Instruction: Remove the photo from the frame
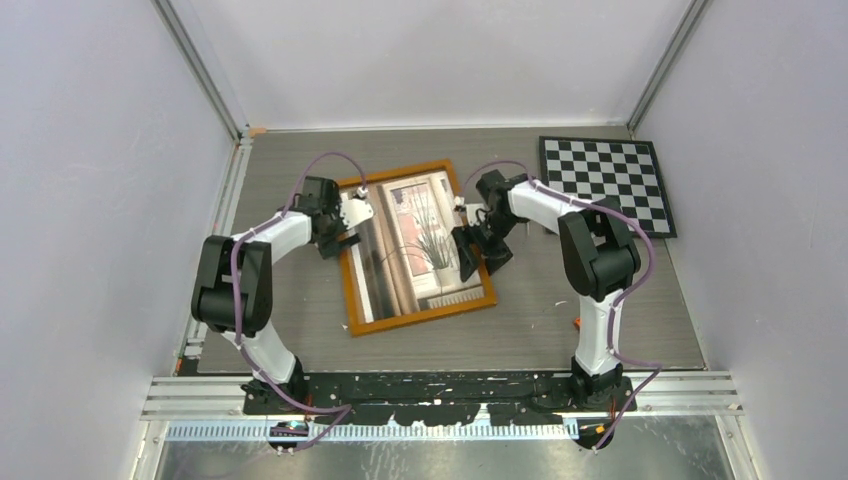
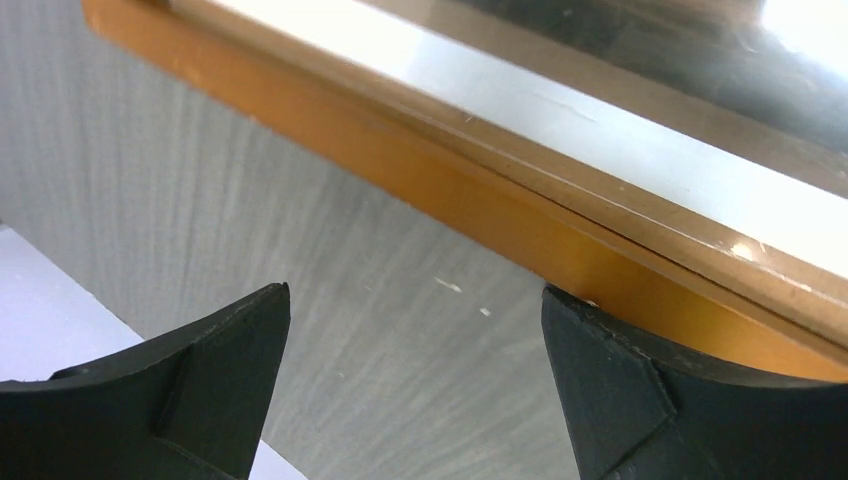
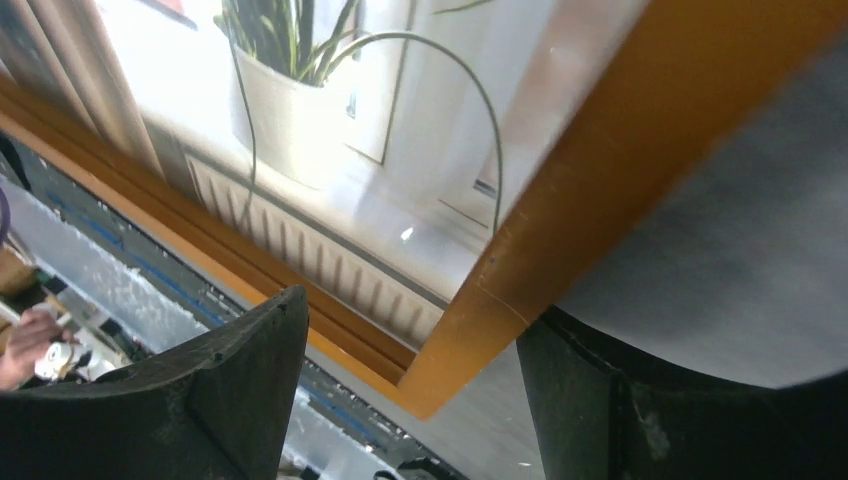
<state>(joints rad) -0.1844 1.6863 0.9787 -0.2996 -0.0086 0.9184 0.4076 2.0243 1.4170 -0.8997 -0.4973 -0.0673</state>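
Two grippers flank the large rectangular frame with the narrow orange-brown wooden border [image 1: 420, 318]. It lies face up and slightly askew in the middle of the grey bench [image 1: 540, 320]. The photo of a spiky green potted plant at a bright window [image 1: 430, 240] sits inside it under a glossy front, so nothing is out yet.

The left gripper [image 2: 415, 300] is at the frame's 9 o'clock border, jaws spread wide and empty. One finger is over the bench, the other right against the border's outer edge. The right gripper [image 3: 412, 320] is at the 3 o'clock border near the frame's near corner, jaws apart, straddling the wood and clamping nothing.

I judge the step in hand to be taking hold of the frame to straighten it. The next move calls for both grippers to close on opposite borders together, lift level, and shift the frame so it sits straight. A one-sided grip would likely let it swing.
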